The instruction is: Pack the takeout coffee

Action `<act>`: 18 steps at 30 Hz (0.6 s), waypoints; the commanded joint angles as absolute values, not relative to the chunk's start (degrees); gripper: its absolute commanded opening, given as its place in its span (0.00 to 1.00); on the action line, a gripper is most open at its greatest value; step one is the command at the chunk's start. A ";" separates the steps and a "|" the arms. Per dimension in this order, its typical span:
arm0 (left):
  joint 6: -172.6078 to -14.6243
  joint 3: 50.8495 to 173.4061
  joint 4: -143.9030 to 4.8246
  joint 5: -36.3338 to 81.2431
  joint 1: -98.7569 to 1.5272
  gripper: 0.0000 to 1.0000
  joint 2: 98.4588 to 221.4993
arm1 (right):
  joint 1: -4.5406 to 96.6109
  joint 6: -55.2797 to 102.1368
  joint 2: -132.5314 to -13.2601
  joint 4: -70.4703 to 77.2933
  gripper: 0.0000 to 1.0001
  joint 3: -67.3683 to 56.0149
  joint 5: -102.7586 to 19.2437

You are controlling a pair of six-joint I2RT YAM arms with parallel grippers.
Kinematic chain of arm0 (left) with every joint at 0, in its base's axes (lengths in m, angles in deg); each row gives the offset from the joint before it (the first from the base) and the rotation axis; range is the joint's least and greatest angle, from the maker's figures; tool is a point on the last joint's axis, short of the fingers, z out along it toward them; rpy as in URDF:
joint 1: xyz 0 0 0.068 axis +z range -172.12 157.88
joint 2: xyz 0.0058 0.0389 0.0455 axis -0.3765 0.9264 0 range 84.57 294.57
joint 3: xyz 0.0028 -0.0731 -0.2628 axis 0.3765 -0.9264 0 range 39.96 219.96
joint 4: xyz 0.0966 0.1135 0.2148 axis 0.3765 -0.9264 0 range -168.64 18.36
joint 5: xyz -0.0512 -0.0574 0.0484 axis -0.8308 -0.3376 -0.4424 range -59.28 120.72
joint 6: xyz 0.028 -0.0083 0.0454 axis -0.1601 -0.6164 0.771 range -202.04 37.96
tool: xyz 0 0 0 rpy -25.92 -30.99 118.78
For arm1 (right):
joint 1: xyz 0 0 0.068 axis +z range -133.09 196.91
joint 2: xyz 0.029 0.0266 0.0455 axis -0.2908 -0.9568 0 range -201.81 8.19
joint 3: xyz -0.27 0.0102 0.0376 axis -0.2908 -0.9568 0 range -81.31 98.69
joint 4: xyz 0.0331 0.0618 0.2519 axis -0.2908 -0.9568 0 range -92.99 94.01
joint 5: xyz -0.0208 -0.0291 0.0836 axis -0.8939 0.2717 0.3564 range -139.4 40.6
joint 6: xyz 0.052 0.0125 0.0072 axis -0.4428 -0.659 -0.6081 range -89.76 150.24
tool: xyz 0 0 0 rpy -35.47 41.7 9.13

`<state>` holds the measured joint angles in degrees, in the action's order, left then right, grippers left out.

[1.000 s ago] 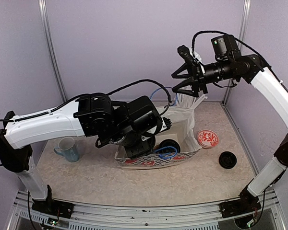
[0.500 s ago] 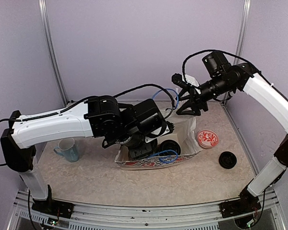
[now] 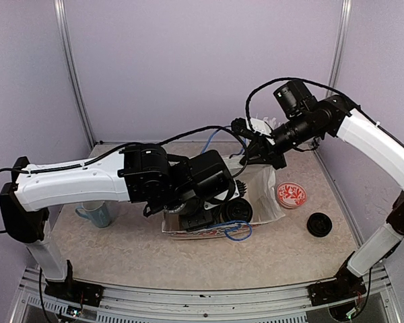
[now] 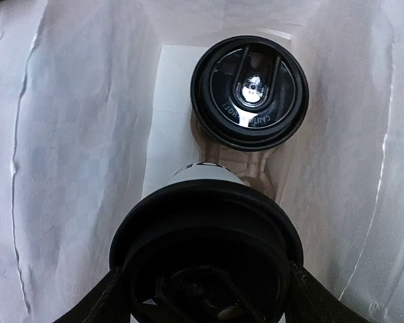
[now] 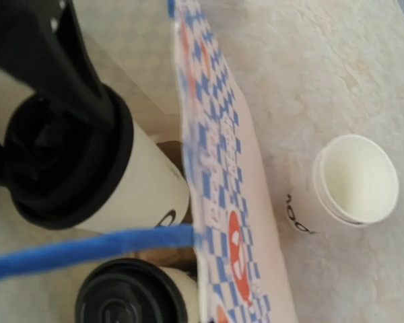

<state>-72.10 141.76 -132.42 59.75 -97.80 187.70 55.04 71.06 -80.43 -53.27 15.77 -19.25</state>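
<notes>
**Tight fit beside the cup already bagged**

The left gripper reaches down into the white paper bag with a red-and-blue checked print. Its jaws are clamped on the sides of a white paper coffee cup with a round black plastic lid. A second lidded cup stands on the bag floor just beyond it, and the two look very near each other. I cannot tell whether the held cup's base has reached the floor.

The right gripper sits at the bag's far rim with its jaws together. The views do not show whether they pinch the rim, the blue cord handle, or nothing.

The main risk, as I judge it, is contact. If the held cup comes down off line, its base may ride onto the second lidded cup's lid or shove that cup over. A release while the cup leans could tip it, and the lid might pop and spill.

The bag walls are soft. If the right gripper has no real hold on the rim, a wall could fold inward against the left arm, and the handle could snag the fingers as they pull out.

An open white paper cup without a lid stands outside on the table beside the bag. A loose black plastic lid lies well apart from it, and packing that cup uncovered would invite a spill.
</notes>
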 commanded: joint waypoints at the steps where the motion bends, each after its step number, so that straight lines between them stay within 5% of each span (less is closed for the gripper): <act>1: -68.45 138.52 -129.87 62.70 -100.24 0.52 185.03 | 56.64 71.01 -77.52 -52.29 0.01 14.10 -16.42; 18: -73.43 132.78 -135.20 73.06 -105.87 0.51 185.34 | 60.84 69.15 -76.00 -53.86 0.00 11.64 -12.73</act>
<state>-69.59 133.06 -132.61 68.12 -105.44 185.02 59.37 70.41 -78.14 -53.64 13.19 -14.24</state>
